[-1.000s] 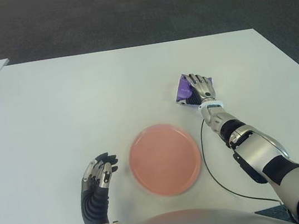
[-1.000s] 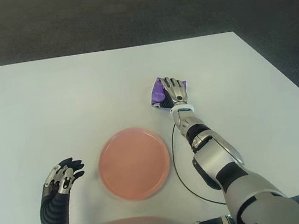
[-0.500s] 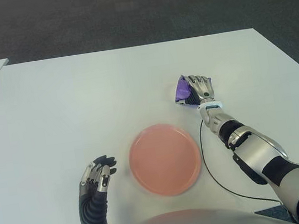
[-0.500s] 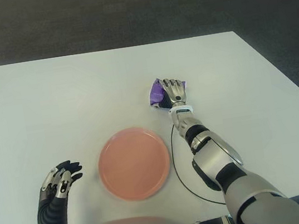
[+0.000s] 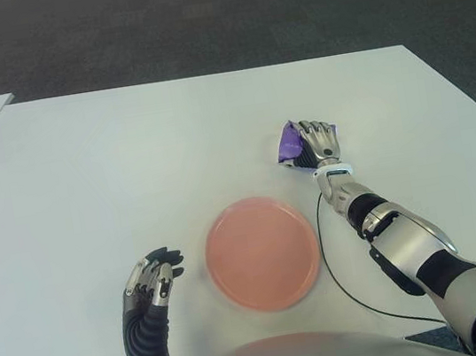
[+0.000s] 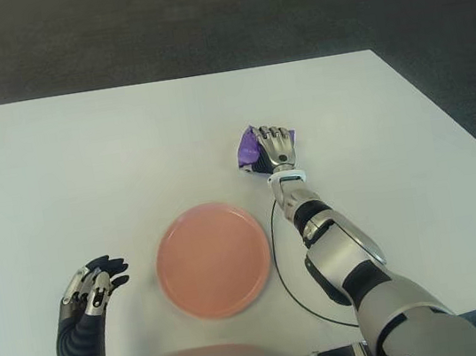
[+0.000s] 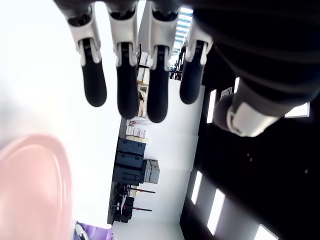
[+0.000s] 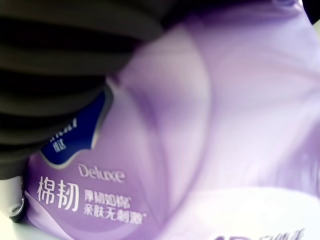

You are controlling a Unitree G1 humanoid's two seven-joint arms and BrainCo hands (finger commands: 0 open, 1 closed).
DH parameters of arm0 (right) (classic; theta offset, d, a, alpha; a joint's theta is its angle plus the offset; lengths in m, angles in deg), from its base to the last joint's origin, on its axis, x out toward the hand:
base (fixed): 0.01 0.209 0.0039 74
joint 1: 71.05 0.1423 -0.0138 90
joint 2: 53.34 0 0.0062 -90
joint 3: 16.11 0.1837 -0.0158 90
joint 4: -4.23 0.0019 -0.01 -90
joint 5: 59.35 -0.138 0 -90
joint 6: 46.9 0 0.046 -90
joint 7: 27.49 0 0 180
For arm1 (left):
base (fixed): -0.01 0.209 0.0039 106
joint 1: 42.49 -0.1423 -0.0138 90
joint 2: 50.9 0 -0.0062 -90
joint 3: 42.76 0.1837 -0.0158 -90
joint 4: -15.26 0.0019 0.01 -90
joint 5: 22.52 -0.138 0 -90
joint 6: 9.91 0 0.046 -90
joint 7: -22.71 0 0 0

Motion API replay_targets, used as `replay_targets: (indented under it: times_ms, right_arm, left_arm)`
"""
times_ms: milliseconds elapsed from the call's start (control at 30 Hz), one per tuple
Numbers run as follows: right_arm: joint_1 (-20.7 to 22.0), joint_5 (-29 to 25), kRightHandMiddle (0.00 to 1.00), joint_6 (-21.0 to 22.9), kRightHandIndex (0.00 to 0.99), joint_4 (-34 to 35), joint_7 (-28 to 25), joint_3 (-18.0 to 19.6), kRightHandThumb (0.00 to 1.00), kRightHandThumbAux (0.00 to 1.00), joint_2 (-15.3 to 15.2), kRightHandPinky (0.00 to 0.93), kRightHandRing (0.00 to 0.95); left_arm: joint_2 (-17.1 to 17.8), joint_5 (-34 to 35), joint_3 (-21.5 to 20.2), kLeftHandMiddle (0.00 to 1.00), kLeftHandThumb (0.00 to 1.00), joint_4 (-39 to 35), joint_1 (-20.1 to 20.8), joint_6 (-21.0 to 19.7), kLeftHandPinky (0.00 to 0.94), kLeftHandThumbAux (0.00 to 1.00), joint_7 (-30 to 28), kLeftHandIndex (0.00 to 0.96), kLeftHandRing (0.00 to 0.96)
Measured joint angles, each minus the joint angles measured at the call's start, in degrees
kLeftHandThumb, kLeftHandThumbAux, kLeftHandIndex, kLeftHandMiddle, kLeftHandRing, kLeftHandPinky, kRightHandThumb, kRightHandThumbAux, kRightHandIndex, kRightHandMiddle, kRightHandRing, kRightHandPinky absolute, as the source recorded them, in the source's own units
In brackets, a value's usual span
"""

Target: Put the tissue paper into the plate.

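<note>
Tissue pack [image 5: 290,143] half-hidden under right hand [image 5: 319,143]

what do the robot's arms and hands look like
Both hands, left hand and right hand, have silver metal fingers with black tips. The left wrist is ribbed black with a silver cuff. The right arm is glossy silver-grey shells with black joints and a white wrist band; a thin black cable trails from it.
</note>
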Motion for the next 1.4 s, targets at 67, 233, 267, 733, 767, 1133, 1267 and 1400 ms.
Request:
replay_targets:
  times_ms: [67,233,267,733,767,1133,1267,1400]
  right_arm:
    - [0.01,0.00,0.754,0.00,0.437,-0.01,0.00,-0.09,0.695,0.724,-0.02,0.742,0.742]
    - [0.11,0.00,0.758,-0.01,0.437,-0.04,-0.05,-0.58,0.695,0.724,-0.23,0.752,0.749]
    - [0.17,0.00,0.758,-0.01,0.437,-0.05,-0.11,-0.64,0.695,0.724,-0.27,0.753,0.750]
    - [1.81,-0.19,0.794,-3.26,0.438,-1.74,-2.74,-0.71,0.698,0.722,-1.49,0.757,0.779]
    - [1.94,-0.25,0.794,-3.65,0.438,-1.83,-2.74,-0.70,0.698,0.723,-1.63,0.748,0.780]
    - [3.55,0.01,0.777,-10.05,0.439,-1.89,-1.76,-1.17,0.696,0.725,-4.89,0.662,0.757]
    - [3.27,0.63,0.768,-12.33,0.439,-0.95,0.31,-1.78,0.697,0.724,-6.26,0.668,0.744]
    - [3.16,1.46,0.765,-14.59,0.439,0.36,1.35,-2.36,0.698,0.723,-7.08,0.676,0.736]
  left_arm:
    - [-0.05,0.03,-0.04,0.399,0.283,0.00,0.04,0.00,0.387,0.554,0.00,0.334,0.378]
    - [-0.30,0.04,-0.53,0.396,0.276,0.09,0.45,-0.03,0.383,0.554,0.00,0.327,0.376]
    - [-0.36,0.03,-0.72,0.396,0.275,0.16,0.69,-0.05,0.383,0.554,0.00,0.326,0.376]
    - [-1.51,0.00,-7.25,0.373,0.295,5.19,14.18,-8.56,0.375,0.581,0.35,0.303,0.364]
    - [-1.61,0.02,-7.68,0.372,0.298,5.74,15.19,-9.35,0.374,0.589,0.36,0.303,0.363]
    - [-2.04,-0.09,-12.08,0.338,0.269,17.24,25.41,-13.78,0.355,0.686,0.34,0.277,0.348]
    - [-2.23,-1.02,-13.38,0.328,0.245,22.11,29.25,-13.14,0.346,0.703,0.35,0.271,0.339]
    - [-2.26,-2.00,-14.23,0.325,0.234,25.21,32.41,-13.01,0.346,0.713,0.35,0.269,0.336]
